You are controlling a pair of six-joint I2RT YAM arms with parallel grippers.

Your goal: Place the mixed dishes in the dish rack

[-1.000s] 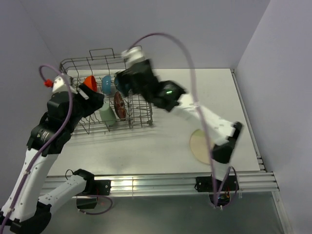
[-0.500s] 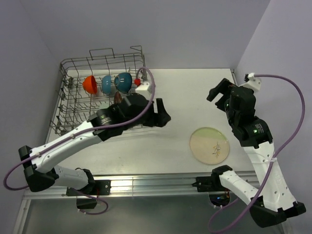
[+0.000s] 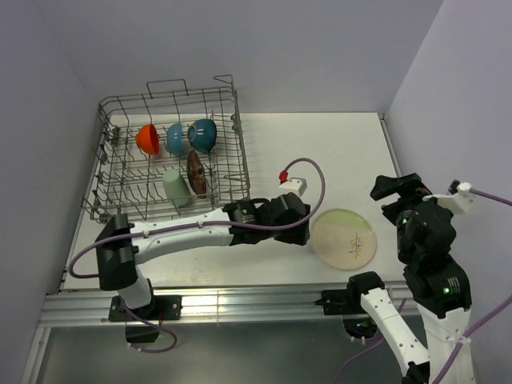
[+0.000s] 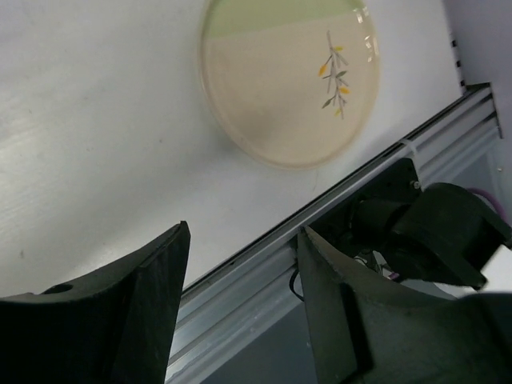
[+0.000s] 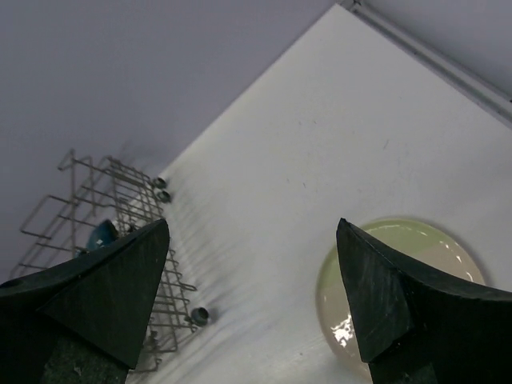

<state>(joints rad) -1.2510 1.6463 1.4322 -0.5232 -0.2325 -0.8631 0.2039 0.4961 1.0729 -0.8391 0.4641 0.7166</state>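
Currently unracked: plate (image 3: 344,238), lying flat, 4 o'clock from dish rack (image 3: 240,152).
Left gripper (image 4: 244,236): jaws apart, empty.
Right gripper (image 5: 252,232): jaws wide, empty.
Risk: low flat rim may slip the pinch; plate skids.

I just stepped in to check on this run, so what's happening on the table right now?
Dishes are going into the wire rack. An orange bowl, a blue bowl, a teal bowl, a red floral plate and a green cup sit in it already. Only the cream plate lies out on the table. The left arm is stretched toward it, the left tool open and empty just short of its rim. The right tool, off to the right, is open and empty too.
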